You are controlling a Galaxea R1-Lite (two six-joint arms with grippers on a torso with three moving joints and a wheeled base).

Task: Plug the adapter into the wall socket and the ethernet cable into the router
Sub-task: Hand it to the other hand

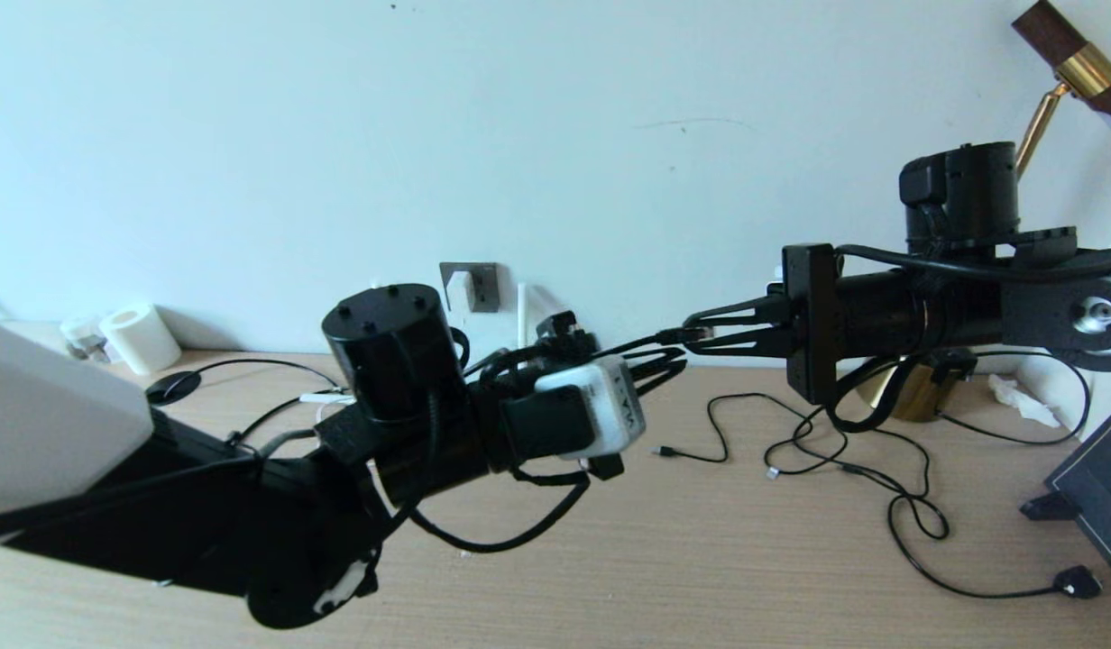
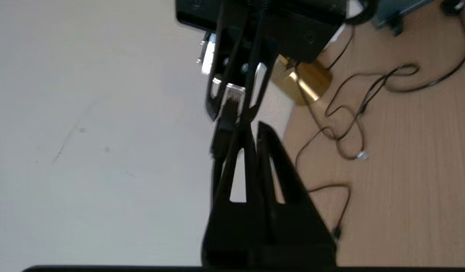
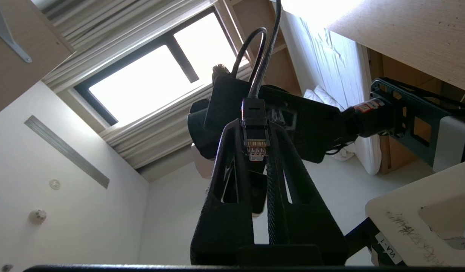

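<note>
My right gripper (image 1: 700, 333) reaches in from the right, above the table, and is shut on the ethernet cable's plug (image 3: 255, 140). The plug's clear tip points back toward that wrist. The black ethernet cable (image 1: 637, 344) runs from there over my left gripper (image 1: 673, 359), which is shut. In the left wrist view the ethernet cable (image 2: 220, 145) lies along the outside of one finger. The two grippers are tip to tip. The white adapter (image 1: 459, 290) sits on the dark grey wall socket (image 1: 483, 287). My left arm hides the router's body, leaving one antenna (image 1: 521, 314) in view.
Thin black cables (image 1: 835, 451) sprawl over the wooden table, one ending in a black plug (image 1: 1078, 581). A brass lamp base (image 1: 907, 392) stands under my right arm. A dark screen (image 1: 1097, 487) is at the right edge and a paper roll (image 1: 141, 338) at the far left.
</note>
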